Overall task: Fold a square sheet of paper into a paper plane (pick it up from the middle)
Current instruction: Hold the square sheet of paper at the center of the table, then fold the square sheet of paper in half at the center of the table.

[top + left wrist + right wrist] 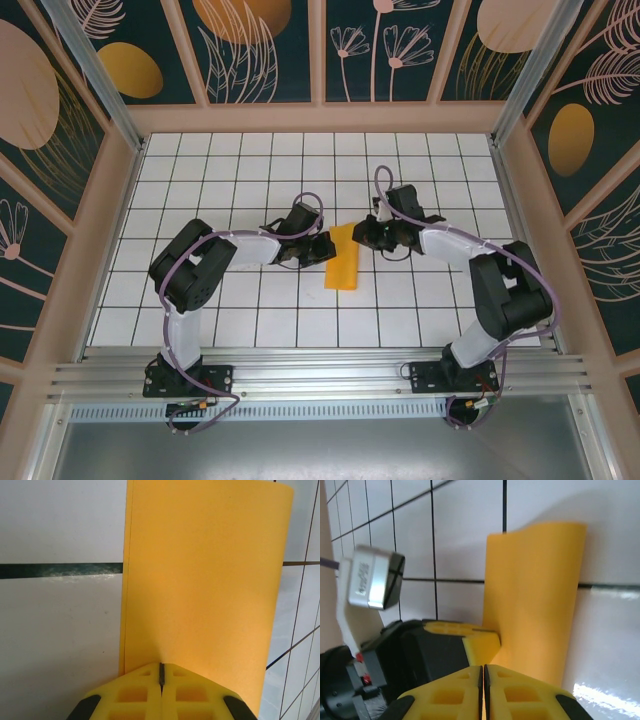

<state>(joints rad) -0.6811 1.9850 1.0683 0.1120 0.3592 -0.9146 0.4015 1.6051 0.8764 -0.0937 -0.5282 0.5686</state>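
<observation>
Top camera stares steeply down over the whole surface (250, 160); both wrist cameras sit close, facing each other across the square sheet of paper (200, 580).

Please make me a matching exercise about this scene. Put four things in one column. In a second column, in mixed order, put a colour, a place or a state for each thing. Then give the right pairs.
Things:
1. sheet of paper
2. left gripper
3. right gripper
4. table

Descriptions:
A. white tiles with dark lines
B. fingers together, beside the paper's far right corner
C. orange-yellow, folded double
D. shut on the paper's left edge

Pairs: 1-C, 2-D, 3-B, 4-A
</observation>
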